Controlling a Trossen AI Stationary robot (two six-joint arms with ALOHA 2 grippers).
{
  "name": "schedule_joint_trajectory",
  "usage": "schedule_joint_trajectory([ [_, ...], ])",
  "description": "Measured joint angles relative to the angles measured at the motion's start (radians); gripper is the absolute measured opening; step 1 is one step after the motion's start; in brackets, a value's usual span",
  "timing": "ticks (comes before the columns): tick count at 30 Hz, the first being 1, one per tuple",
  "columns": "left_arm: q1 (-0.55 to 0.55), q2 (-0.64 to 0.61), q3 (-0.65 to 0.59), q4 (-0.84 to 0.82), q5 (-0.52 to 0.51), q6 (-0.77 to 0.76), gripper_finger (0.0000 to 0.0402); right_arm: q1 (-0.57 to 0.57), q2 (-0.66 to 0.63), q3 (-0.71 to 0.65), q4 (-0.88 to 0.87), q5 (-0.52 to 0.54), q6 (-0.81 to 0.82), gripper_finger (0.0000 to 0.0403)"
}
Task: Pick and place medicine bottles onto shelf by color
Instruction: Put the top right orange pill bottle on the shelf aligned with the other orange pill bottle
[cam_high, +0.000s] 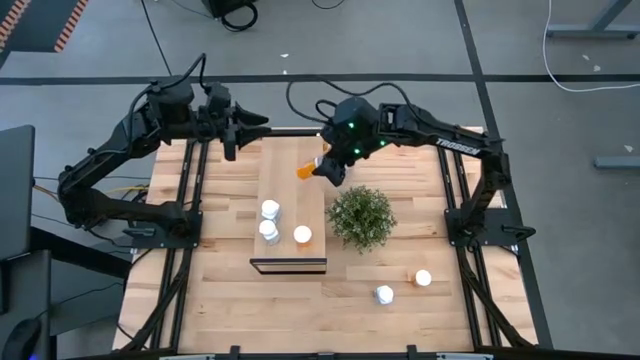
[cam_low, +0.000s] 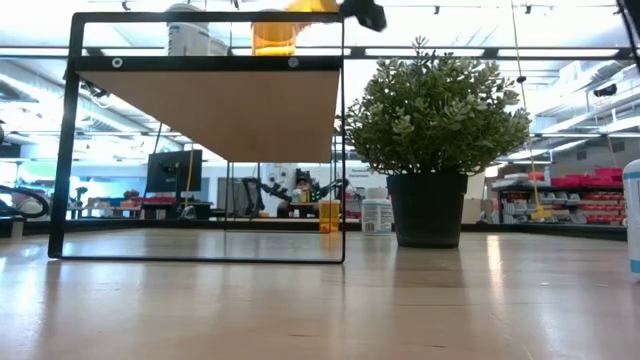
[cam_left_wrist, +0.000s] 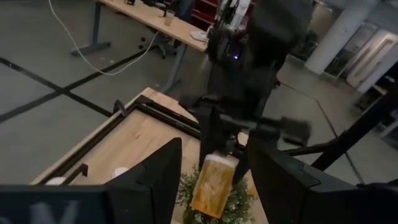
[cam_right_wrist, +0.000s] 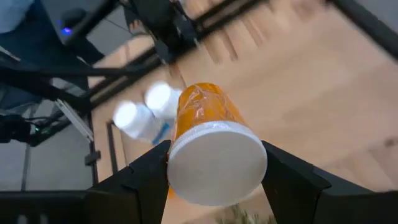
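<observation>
Orange bottle (cam_right_wrist: 208, 140) clamped in right pincer (cam_right_wrist: 214, 165), above shelf (cam_high: 290, 215)

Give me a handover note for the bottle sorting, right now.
Right hand: shut on an orange bottle, held over the far end of the shelf.
Left hand: empty, waiting at the table's far edge.
Done: two white bottles and one orange-bodied bottle stand on the shelf.
Left: place the held one; four more bottles sit on the table near the plant.

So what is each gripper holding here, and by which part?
Right gripper holds an orange bottle with its fingers at the white cap end. Left gripper holds nothing.
</observation>
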Motion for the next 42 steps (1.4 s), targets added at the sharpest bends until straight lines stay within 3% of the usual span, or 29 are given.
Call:
schedule_joint_trajectory([
  [6, 0.004, -0.006, 0.000, -0.002, 0.001, 0.080, 0.0189, 0.006, 0.176, 0.342, -0.190, 0.037, -0.082, 0.0229],
  [9, 0.008, -0.016, 0.000, -0.002, 0.001, 0.093, 0.0188, 0.001, 0.171, 0.267, -0.220, 0.026, -0.053, 0.0229],
  [15, 0.007, -0.020, 0.000, -0.044, 0.001, 0.090, 0.0193, 0.018, 0.200, 0.256, -0.350, 0.028, -0.053, 0.0229],
  [27, -0.049, 0.006, 0.000, -0.212, 0.017, 0.145, 0.0184, 0.090, 0.214, 0.259, -0.275, 0.161, -0.117, 0.0230],
  [36, -0.169, 0.107, 0.000, -0.290, 0.035, 0.221, 0.0201, 0.086, 0.213, 0.202, -0.267, 0.168, -0.118, 0.0230],
  [42, -0.218, 0.157, 0.000, -0.215, 0.031, 0.221, 0.0192, 0.091, 0.213, 0.118, -0.233, 0.150, -0.117, 0.0230],
])
